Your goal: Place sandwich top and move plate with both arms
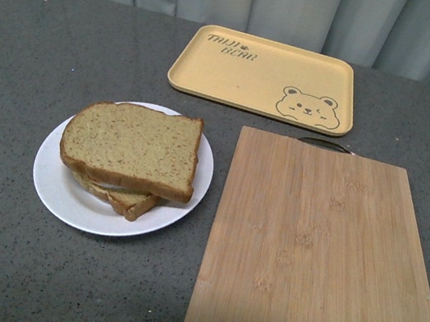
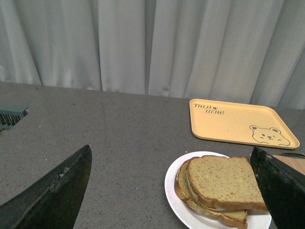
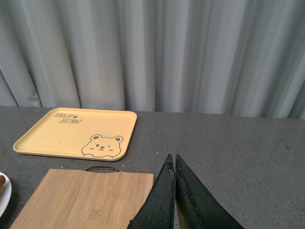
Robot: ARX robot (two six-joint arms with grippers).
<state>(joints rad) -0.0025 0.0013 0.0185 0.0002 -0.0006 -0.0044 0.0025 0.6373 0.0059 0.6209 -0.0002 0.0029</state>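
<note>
Left of centre in the front view, the sandwich top (image 1: pixel 132 146) lies on a lower bread slice (image 1: pixel 128 202) on the white plate (image 1: pixel 61 184), on a grey desk (image 1: pixel 18 51). The left end effector (image 2: pixel 170 150) is spread wide and empty. The right end effector (image 3: pixel 173 157) is closed tight, holding nothing.

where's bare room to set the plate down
The tray and the board are both bare, as is the table left of and in front of the plate. Only the plate is crowded, filled by stacked bread.
</note>
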